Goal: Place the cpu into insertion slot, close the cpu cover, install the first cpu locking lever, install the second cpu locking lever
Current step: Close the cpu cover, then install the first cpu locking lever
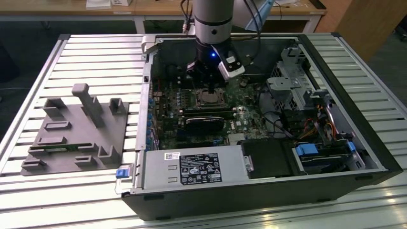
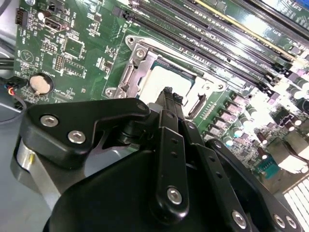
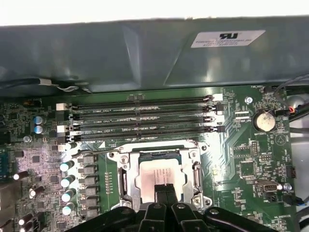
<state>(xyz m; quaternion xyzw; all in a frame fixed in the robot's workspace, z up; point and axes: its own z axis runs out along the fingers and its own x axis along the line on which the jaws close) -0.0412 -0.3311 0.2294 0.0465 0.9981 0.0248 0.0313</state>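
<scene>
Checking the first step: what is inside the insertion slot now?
The cpu lies in the insertion slot, its grey face showing through the cpu cover. The gripper hides one edge of it; the contacts beneath cannot be seen.

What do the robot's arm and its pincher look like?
The arm is a round silver-grey tube with a small blue light near its end and black cables beside it. The gripper is chunky and black, with shiny silver screws.
</scene>
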